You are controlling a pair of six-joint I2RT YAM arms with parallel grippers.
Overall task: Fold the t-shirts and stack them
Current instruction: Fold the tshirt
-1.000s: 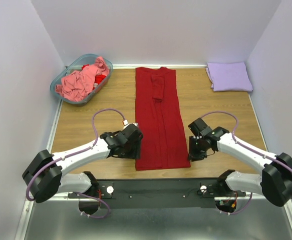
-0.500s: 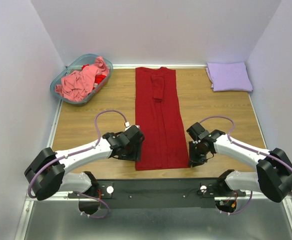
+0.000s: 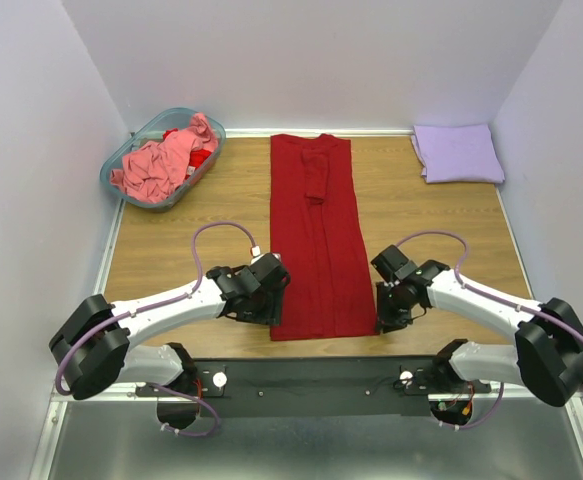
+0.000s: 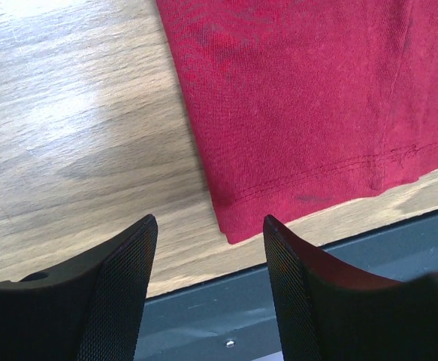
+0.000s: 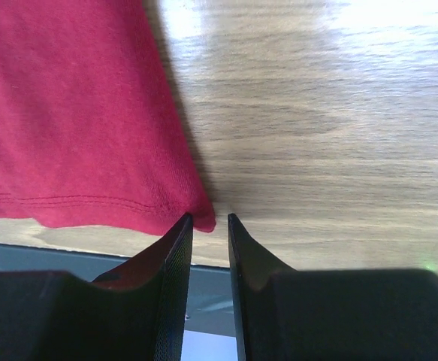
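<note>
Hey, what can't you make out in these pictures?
- Top view: how wide the left gripper and right gripper stand; their wrists hide the tips.
- Top view: how many shirts fill the basket; the pink shirt covers the rest.
- Right wrist view: whether the right gripper touches the red shirt's corner; too close to tell.

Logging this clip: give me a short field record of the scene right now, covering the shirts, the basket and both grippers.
dark red t-shirt: folded into a long strip, flat on the table, centre
lavender t-shirt: folded, far right corner
salmon-pink t-shirt: crumpled in the teal basket, far left
left gripper: open, at the strip's near left corner, gripping nothing
right gripper: narrowly open, at the near right corner, gripping nothing
</note>
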